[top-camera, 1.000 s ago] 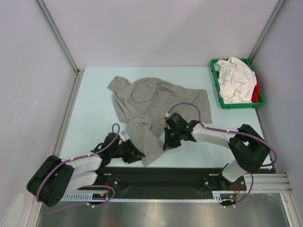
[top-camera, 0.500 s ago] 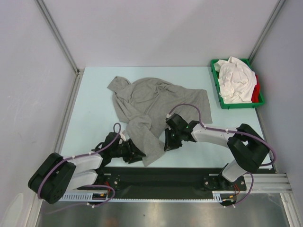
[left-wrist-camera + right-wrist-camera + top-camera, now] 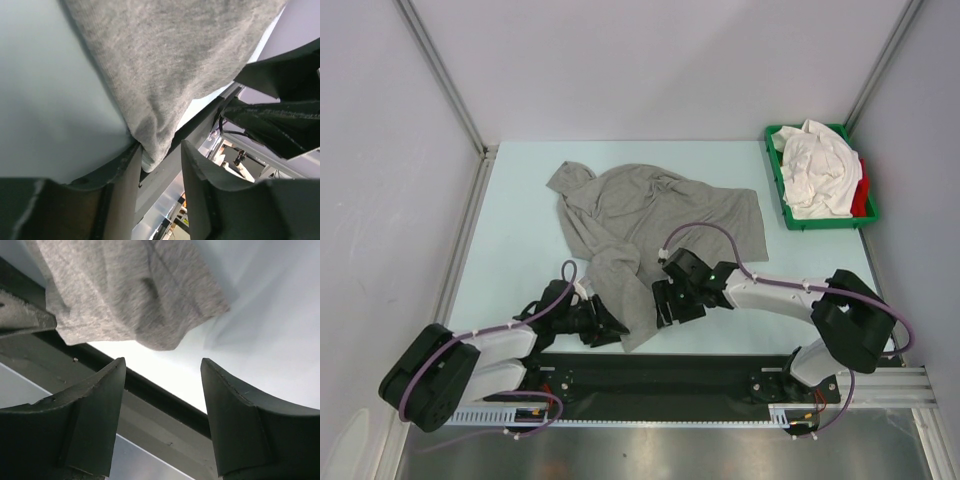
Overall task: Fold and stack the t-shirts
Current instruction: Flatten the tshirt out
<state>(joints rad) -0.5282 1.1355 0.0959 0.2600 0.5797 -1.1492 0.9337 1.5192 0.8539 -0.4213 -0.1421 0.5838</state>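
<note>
Now the right gripper (image 3: 162, 370) is spread empty at the hem of the shirt (image 3: 650, 215), the left gripper (image 3: 160, 145) held half-parted round a corner

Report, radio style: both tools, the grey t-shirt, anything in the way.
Left tool open around a corner of the grey t-shirt. Right tool open, empty, beside its hem. Shirt unfolded; nothing blocking.

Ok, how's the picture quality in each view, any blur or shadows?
Top external: evenly lit and sharp, the grey t-shirt casts almost no shadow. Left wrist: the left gripper's fingers are dark and out of focus, cloth weave visible. Right wrist: shirt hem blurred, a soft shadow on the table beside it.
</note>
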